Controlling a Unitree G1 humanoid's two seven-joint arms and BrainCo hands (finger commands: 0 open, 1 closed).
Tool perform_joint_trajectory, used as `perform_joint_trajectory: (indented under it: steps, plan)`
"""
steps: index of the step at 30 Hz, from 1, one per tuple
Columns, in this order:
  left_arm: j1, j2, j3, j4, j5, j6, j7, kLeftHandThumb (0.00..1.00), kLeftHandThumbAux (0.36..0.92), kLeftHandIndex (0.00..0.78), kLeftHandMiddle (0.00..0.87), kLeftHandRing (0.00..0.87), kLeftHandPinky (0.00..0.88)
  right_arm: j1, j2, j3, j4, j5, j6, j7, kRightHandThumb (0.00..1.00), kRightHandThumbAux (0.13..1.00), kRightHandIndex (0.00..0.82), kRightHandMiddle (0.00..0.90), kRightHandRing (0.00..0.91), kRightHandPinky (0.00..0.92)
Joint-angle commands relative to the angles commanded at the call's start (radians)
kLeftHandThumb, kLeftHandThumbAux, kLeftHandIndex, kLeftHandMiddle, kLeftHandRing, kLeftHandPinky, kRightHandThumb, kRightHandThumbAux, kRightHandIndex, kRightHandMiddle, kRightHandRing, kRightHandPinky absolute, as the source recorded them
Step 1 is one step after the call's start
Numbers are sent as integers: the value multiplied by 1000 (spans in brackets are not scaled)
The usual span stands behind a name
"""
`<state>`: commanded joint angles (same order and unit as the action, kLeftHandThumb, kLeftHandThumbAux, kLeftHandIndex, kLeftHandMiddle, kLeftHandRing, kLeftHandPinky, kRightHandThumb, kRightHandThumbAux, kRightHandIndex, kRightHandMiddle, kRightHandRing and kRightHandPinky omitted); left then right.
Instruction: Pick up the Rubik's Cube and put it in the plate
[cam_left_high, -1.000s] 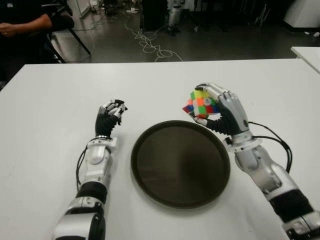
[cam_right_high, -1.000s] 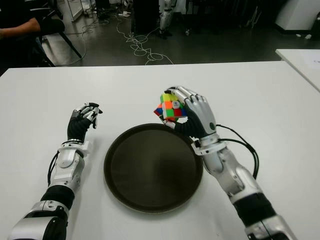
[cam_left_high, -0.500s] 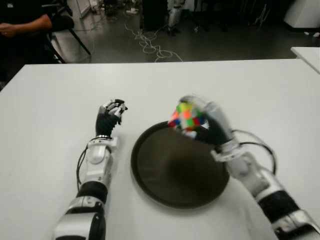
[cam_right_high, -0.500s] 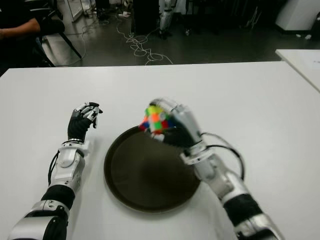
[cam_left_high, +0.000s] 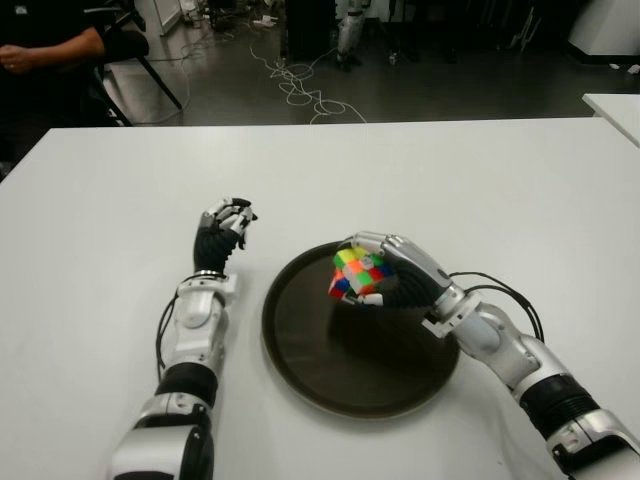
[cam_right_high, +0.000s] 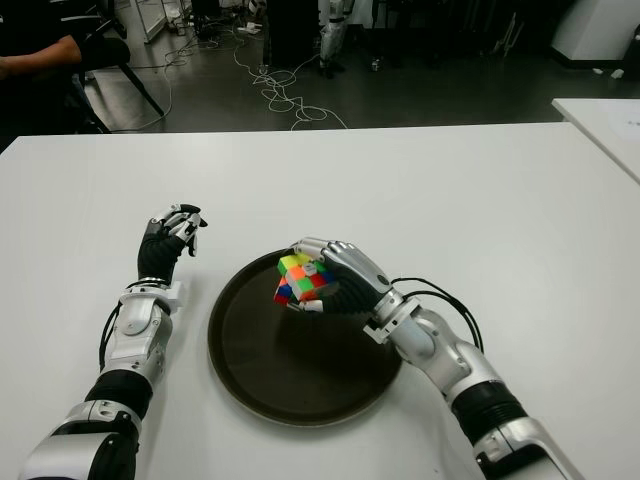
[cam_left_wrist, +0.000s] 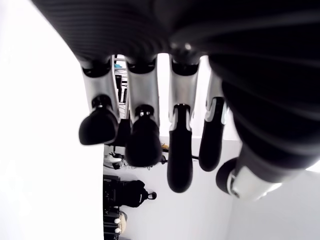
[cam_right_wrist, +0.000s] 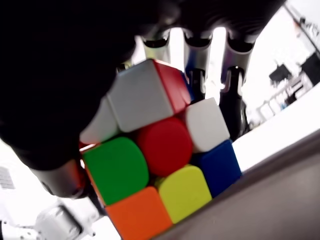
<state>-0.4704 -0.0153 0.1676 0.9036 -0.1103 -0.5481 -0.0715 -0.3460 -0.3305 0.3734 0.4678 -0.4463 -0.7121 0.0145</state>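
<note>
My right hand (cam_left_high: 385, 270) is shut on the Rubik's Cube (cam_left_high: 356, 275), a many-coloured cube tilted on one corner, and holds it just over the far part of the dark round plate (cam_left_high: 330, 375). In the right wrist view the cube (cam_right_wrist: 160, 155) fills the palm, with the plate's brown rim (cam_right_wrist: 260, 205) close beneath it; whether they touch I cannot tell. My left hand (cam_left_high: 225, 222) stays to the left of the plate with its fingers curled and nothing in them.
The white table (cam_left_high: 100, 220) stretches all around the plate. Another white table's corner (cam_left_high: 615, 105) shows at the far right. A seated person's arm (cam_left_high: 45, 50) is at the far left, and cables (cam_left_high: 300, 85) lie on the floor beyond the table.
My right hand has carried the cube left and down, from beside the plate's far right rim to low over the plate. The left hand has not moved.
</note>
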Motion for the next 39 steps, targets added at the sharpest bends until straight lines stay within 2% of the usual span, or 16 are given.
perform_joint_trajectory:
  steps: [7, 23, 25, 26, 29, 30, 31, 33, 34, 37, 39]
  plan:
    - [-1, 0, -3, 1, 7, -4, 10, 856, 656, 424, 556, 759, 779, 1, -3, -7, -10, 12, 15, 61, 938, 669, 357, 491, 539, 516]
    - [3, 5, -9, -2, 9, 5, 4, 855, 655, 426, 547, 757, 775, 3, -4, -16, -25, 2, 25, 103, 938, 669, 362, 487, 531, 508]
    - [3, 7, -11, 0, 12, 5, 8, 855, 656, 424, 549, 756, 771, 3, -5, -16, -27, 3, 28, 110, 936, 670, 368, 474, 511, 451]
    - [3, 8, -11, 1, 14, 4, 10, 855, 656, 423, 552, 755, 767, 2, -5, -16, -27, 4, 29, 113, 894, 680, 374, 465, 436, 395]
    - [2, 9, -12, 1, 14, 3, 11, 854, 656, 422, 555, 754, 764, 1, -4, -16, -28, 2, 31, 120, 845, 691, 382, 455, 345, 328]
    - [2, 8, -12, 1, 13, 2, 12, 854, 656, 422, 555, 754, 764, 1, -5, -16, -27, 1, 31, 122, 845, 691, 382, 455, 345, 328]
    - [3, 8, -12, 1, 12, 2, 10, 854, 656, 422, 555, 756, 770, 0, -8, -13, -28, -3, 32, 128, 593, 691, 235, 298, 241, 218]
    - [3, 7, -11, -1, 10, 2, 8, 855, 656, 422, 556, 757, 772, 3, -15, -10, -33, -8, 37, 140, 386, 647, 120, 152, 123, 111]
    - [3, 7, -10, -1, 9, 3, 8, 855, 656, 423, 556, 754, 767, 5, -18, -9, -37, -10, 41, 147, 283, 597, 77, 97, 78, 71]
    - [3, 7, -10, -2, 7, 6, 6, 855, 656, 423, 557, 751, 765, 12, -31, -8, -52, -18, 56, 168, 127, 498, 25, 31, 25, 23]
    - [2, 6, -9, -3, 6, 6, 6, 855, 656, 423, 555, 752, 769, 12, -37, -7, -53, -25, 64, 174, 69, 444, 12, 16, 13, 11]
